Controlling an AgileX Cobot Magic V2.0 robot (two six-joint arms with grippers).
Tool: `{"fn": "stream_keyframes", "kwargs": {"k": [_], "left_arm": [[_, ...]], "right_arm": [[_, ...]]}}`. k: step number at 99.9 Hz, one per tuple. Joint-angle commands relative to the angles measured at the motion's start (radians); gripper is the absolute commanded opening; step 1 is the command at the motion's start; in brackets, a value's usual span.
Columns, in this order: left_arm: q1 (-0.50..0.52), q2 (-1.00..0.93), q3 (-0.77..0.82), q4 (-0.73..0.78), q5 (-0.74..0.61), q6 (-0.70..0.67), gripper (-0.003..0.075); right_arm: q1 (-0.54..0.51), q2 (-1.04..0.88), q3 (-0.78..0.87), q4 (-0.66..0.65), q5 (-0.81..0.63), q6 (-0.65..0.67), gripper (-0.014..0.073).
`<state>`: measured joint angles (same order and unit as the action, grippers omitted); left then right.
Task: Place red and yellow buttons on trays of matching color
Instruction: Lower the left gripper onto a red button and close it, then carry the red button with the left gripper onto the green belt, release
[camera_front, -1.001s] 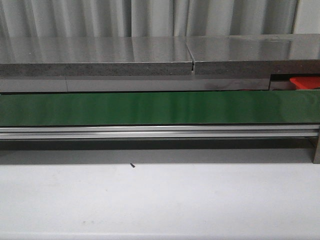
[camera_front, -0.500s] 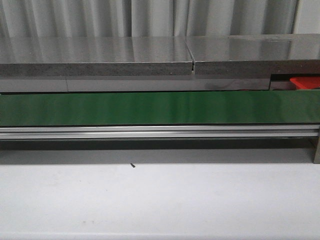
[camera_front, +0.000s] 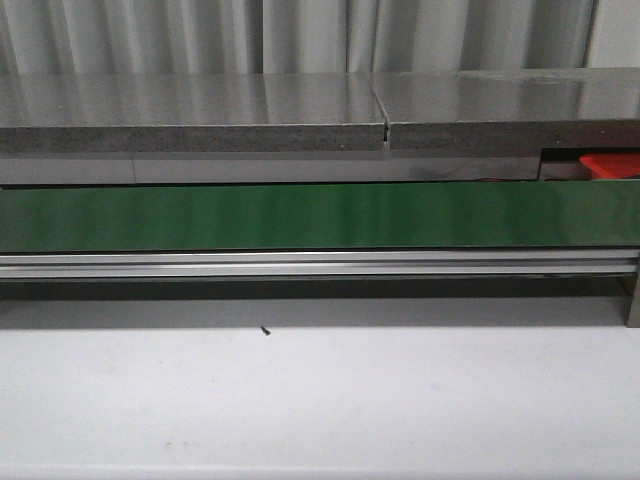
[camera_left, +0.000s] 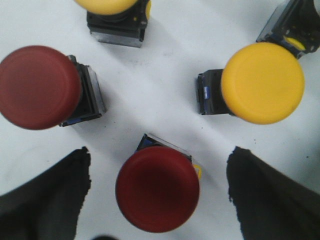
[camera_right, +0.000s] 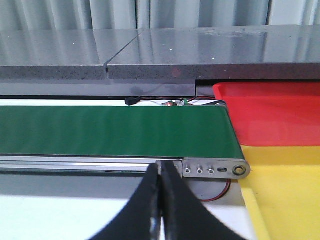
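Observation:
In the left wrist view my left gripper (camera_left: 159, 155) is open above a white surface, its black fingers (camera_left: 50, 200) on either side of a red button (camera_left: 158, 188) without touching it. A second red button (camera_left: 39, 87) and two yellow buttons (camera_left: 263, 82) (camera_left: 111, 5) lie around it. In the right wrist view my right gripper (camera_right: 161, 172) is shut on nothing and faces the end of the belt. Beside that end the red tray (camera_right: 270, 115) lies behind the yellow tray (camera_right: 285, 190). The front view shows only a corner of the red tray (camera_front: 612, 165) and neither gripper.
A green conveyor belt (camera_front: 320, 215) on a silver rail (camera_front: 320, 265) runs across the front view, with a grey slab (camera_front: 300, 110) behind it and white table (camera_front: 320, 400) in front. Another button's black body (camera_left: 295, 22) lies by the yellow one.

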<state>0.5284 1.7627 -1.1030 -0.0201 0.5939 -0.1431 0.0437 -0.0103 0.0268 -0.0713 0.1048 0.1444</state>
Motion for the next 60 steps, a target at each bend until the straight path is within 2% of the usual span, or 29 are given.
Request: {"fn": "stream_keyframes", "kwargs": {"k": [1,22,44,51,60], "left_arm": [[0.002,-0.024,-0.031,0.001,-0.036,-0.003,0.0438],[0.002,0.009,-0.031,0.001,-0.019,-0.003,0.0389],[0.002,0.001,-0.031,0.001,-0.022,-0.003,0.0169],[0.002,-0.006,-0.033,0.004,-0.008,-0.003,0.0126],[0.002,-0.037,-0.033,0.008,0.005,-0.003,0.0113]], "right_arm": [[-0.004,-0.017,0.000,-0.010,-0.075,-0.001,-0.0067],[-0.004,-0.017,0.000,-0.010,-0.075,-0.001,-0.0067],[-0.004,-0.017,0.000,-0.010,-0.075,-0.001,-0.0067],[-0.004,-0.017,0.000,-0.010,-0.075,-0.001,-0.0067],[-0.004,-0.017,0.000,-0.010,-0.075,-0.001,-0.0067]]}}
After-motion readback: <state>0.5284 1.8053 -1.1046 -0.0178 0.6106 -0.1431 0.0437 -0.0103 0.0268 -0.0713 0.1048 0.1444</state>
